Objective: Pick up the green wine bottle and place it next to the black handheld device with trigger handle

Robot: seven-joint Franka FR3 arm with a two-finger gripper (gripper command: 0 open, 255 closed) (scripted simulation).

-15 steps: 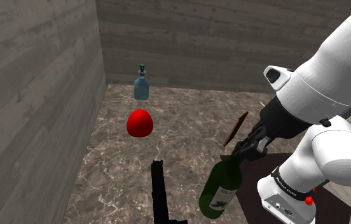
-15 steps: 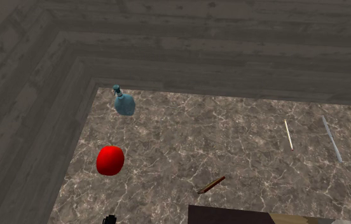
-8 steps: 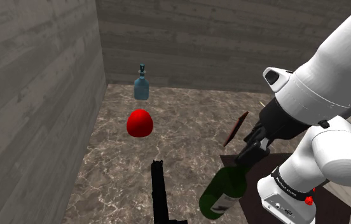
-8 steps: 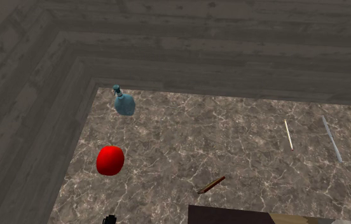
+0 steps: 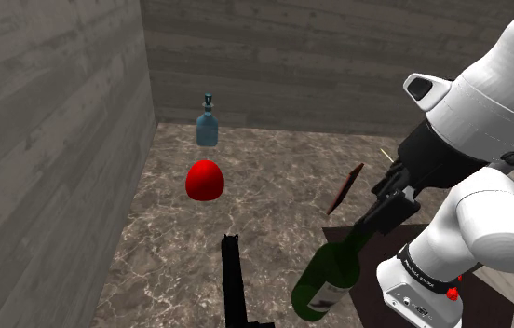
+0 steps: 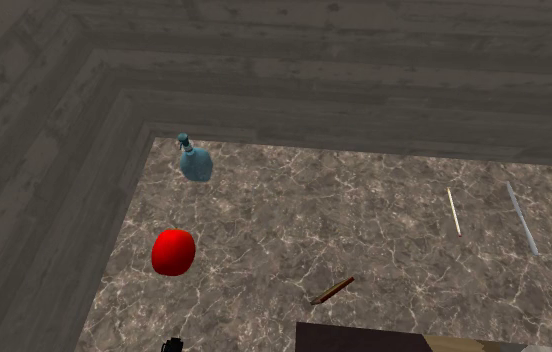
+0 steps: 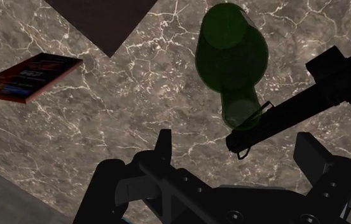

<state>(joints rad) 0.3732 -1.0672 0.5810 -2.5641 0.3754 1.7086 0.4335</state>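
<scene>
On the far left of the marbled table, by the wall corner, stands a small blue bottle; nearer and straight in front of it lies a red round thing; nearer again, at the shoulder view's lower edge, the black handheld device lies with its long barrel pointing away; just right of it, close but apparently not touching, is the green wine bottle, leaning with its neck up and to the right, so whether it rests squarely on its base I cannot tell; further right and farther off a reddish book shows tilted; then comes the gripper, just above the bottle's mouth, with the white arm and the dark stand at the far right. In the wrist view the gripper has its fingers spread wide apart and clasping nothing; the bottle lies beyond them, untouched, with the device crossing beside its neck. The bottle looks like glass: rigid, smooth and slippery, breakable, with most of its weight low in the broad body; the body seems too wide for these fingers, so the neck, just below the lip, is the likely place to hold; gripped there it could swing or slip, and a lean like this may end in a topple.
</scene>
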